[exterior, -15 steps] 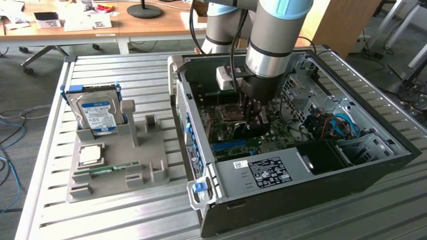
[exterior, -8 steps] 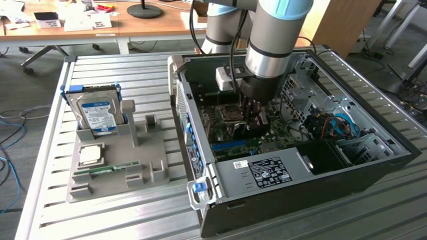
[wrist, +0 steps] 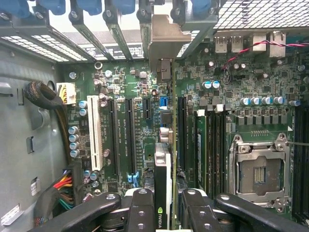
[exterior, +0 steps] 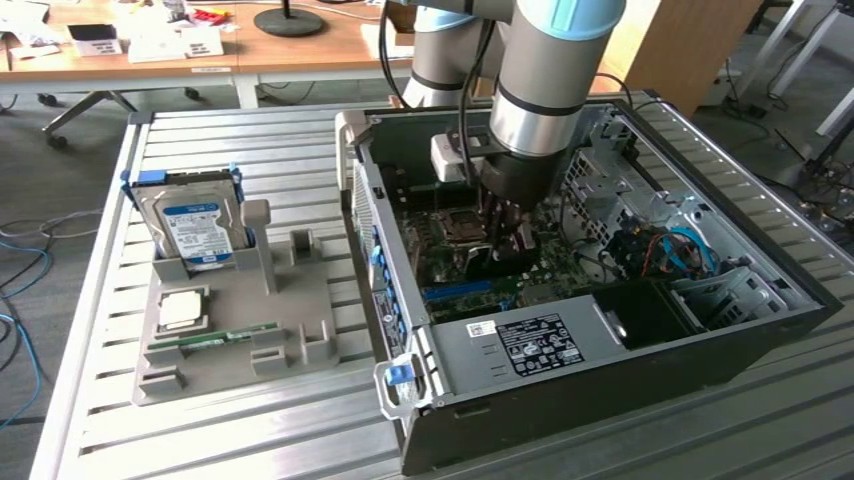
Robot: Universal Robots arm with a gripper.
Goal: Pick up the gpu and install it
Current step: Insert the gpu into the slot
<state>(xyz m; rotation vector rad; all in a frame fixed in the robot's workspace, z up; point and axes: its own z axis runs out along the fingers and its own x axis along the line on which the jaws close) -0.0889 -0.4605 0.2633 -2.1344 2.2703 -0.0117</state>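
Inside the open black computer case (exterior: 561, 350), at about three o'clock on the slatted metal counter (exterior: 240, 150) in the exterior view, the grey arm (exterior: 547, 90) reaches straight down so that its tool (exterior: 514, 240) sits just above the green motherboard (exterior: 461, 295).

From the wrist camera the tool (wrist: 164, 205) appears as two black, bolted fingers (wrist: 140, 208) narrowed onto the gpu (wrist: 163, 179), which stands on edge between them, seen end-on as a thin dark card with a green-and-white logo on it. Its silvery bracket (wrist: 166, 43) rises at the far end against the case's perforated rear wall. The card stands over the motherboard (wrist: 116, 140) between long black slots, beside a white slot (wrist: 95, 133) and an empty square CPU socket (wrist: 260, 166) with a metal frame.

The exterior view adds what lies outside the case: a grey moulded holder (exterior: 227, 330) at nine o'clock carrying an upright silver hard drive (exterior: 194, 225) with a blue label, a narrow green RAM stick (exterior: 220, 340), and a square chip (exterior: 180, 310). A white printed label (exterior: 534, 345) on the case cannot be read.
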